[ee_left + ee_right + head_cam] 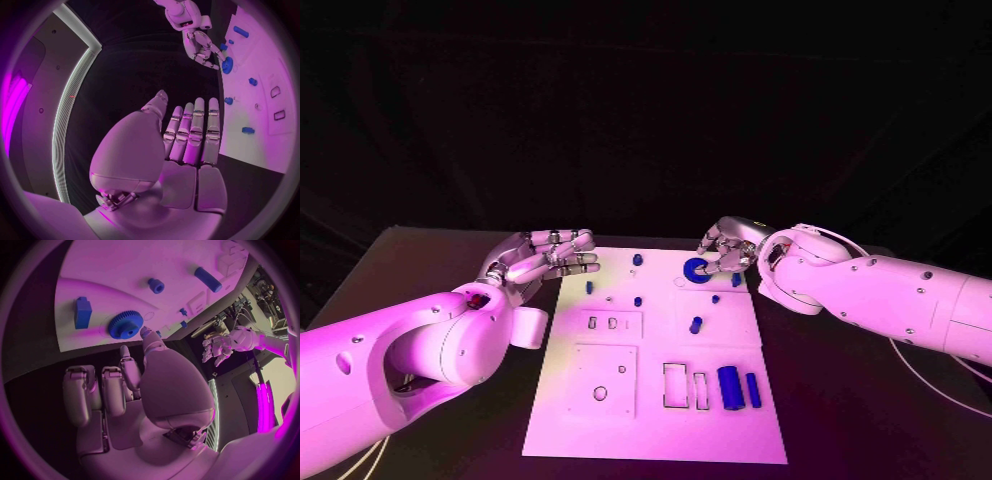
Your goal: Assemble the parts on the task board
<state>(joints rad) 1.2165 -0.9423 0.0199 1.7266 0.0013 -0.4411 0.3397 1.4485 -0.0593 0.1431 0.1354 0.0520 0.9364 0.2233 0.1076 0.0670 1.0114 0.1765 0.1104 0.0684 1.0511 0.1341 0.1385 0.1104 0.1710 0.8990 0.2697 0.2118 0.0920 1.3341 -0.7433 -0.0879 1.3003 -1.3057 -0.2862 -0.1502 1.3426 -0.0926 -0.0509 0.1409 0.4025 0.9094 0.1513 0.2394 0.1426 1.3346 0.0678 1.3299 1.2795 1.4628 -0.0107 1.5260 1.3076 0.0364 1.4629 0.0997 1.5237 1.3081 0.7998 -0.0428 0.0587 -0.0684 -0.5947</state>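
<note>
Closest to the head camera, at the near end of the task board [574, 425], two blue bars [728, 385] lie side by side just beside a pair of empty rectangular slots [675, 385], well apart from both hands, and they look not yet fitted. Farther up the board a small blue peg [695, 324] stands near the middle, with a few more small blue pieces [638, 300] scattered between the two hands, while several outlined recesses [603, 322] on the left hand's side of the board appear unfilled. The right robot hand [728, 250] hovers at the far end of the board with its fingertips just beside, perhaps touching, the blue gear [695, 267]; the right wrist view shows the gear [125, 324] lying flat on the white plate just ahead of a fingertip [145, 332], with a blue block [82, 312] near it, and the fingers appear curled, holding nothing. The left robot hand [545, 255] hangs over the dark desk [416, 270] just off the board's far left edge, fingers straight, together and empty. By my reading the assembly is at an early stage: most parts look loose or only partly placed, and the gear seems to be the piece in hand.
</note>
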